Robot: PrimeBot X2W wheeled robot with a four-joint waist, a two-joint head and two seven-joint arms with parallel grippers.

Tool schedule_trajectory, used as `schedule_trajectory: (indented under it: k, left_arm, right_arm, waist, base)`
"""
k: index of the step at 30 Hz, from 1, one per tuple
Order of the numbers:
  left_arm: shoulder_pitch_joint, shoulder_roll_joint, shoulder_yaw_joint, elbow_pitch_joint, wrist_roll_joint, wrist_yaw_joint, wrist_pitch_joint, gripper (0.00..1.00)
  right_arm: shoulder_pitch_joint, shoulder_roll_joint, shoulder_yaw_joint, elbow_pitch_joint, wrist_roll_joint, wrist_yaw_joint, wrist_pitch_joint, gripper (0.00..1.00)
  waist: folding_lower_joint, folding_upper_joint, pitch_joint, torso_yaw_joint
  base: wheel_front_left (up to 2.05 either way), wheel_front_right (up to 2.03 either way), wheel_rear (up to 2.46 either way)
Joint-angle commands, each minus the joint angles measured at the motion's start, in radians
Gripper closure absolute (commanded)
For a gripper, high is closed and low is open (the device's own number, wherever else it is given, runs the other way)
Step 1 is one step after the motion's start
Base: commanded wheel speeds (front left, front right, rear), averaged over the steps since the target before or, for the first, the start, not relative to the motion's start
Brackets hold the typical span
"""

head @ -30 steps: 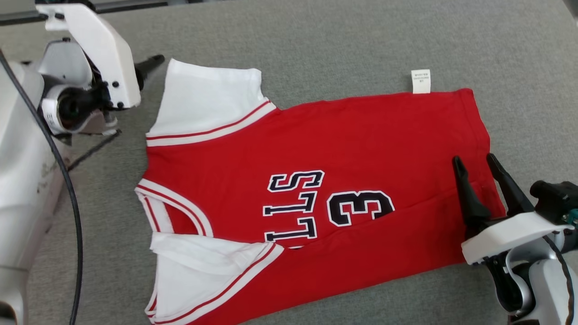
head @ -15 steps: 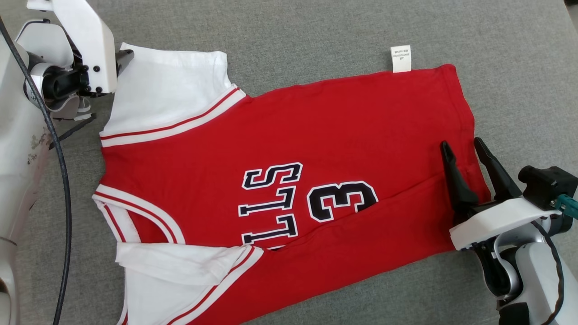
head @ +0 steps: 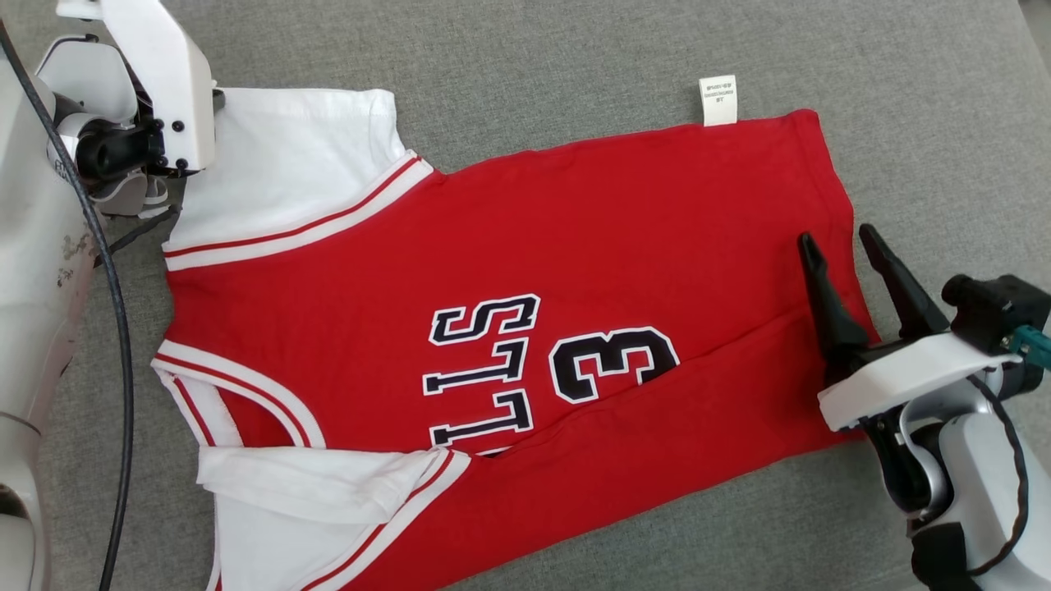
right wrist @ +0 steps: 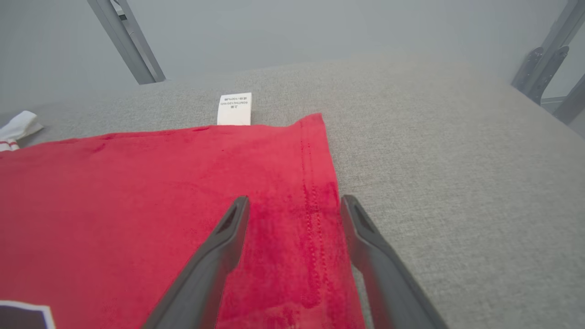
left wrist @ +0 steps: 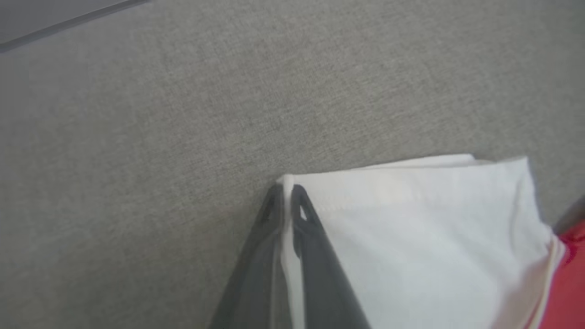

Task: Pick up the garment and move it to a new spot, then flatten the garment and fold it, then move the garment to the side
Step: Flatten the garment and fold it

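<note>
Two tools at the garment [head: 525, 246]: my left tool [left wrist: 287, 196] pinches its white sleeve [left wrist: 411, 237] at ten o'clock. My right tool [head: 837, 240] hangs open over the three o'clock hem [head: 829, 180].

The shirt [head: 575, 246] is red in the body; its sleeves [head: 304, 156] are white, edged with white bands carrying a thin red stripe; the letters [head: 484, 369] and the number 3 [head: 614, 365] are black, outlined in white; the label [head: 718, 100] is white with tiny dark print; the cloth surface [head: 575, 57] is a flecked grey weave; the right gripper [head: 839, 236] has black fingers [head: 832, 312] on a white mount [head: 903, 382].
</note>
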Motion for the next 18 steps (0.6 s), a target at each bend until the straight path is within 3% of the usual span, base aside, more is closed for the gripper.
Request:
schedule_trajectory:
  k: [1,6,11,12,18]
  left_arm:
    - [-0.002,0.002,-0.005,0.017,-0.007,-0.008,0.006,1.0]
    - [-0.007,0.002,-0.006,0.031,-0.014,-0.026,-0.007,1.0]
    - [-0.015,-0.001,-0.011,0.031,-0.016,-0.039,-0.032,1.0]
    - [-0.015,-0.001,-0.011,0.031,-0.016,-0.039,-0.032,1.0]
    - [-0.032,-0.009,-0.022,0.03,-0.017,-0.049,-0.037,1.0]
  right_arm:
    - [-0.025,-0.012,0.0,0.006,-0.008,0.0,0.012,0.0]
    - [-0.105,-0.016,-0.038,0.034,-0.041,-0.001,0.115,0.0]
    - [-0.243,0.018,-0.134,0.122,-0.142,0.0,0.348,0.0]
    - [-0.243,0.018,-0.134,0.122,-0.142,0.0,0.348,0.0]
    - [-0.386,0.038,-0.133,0.198,-0.222,-0.001,0.618,0.0]
  waist:
    - [0.0,0.0,-0.005,0.0]
    - [0.0,0.0,-0.025,0.002]
    - [0.0,0.0,-0.035,0.011]
    - [0.0,0.0,-0.035,0.011]
    - [0.0,0.0,-0.028,0.032]
  base:
    - [0.0,0.0,0.0]
    - [0.0,0.0,0.0]
    - [0.0,0.0,0.0]
    - [0.0,0.0,0.0]
    - [0.0,0.0,0.0]
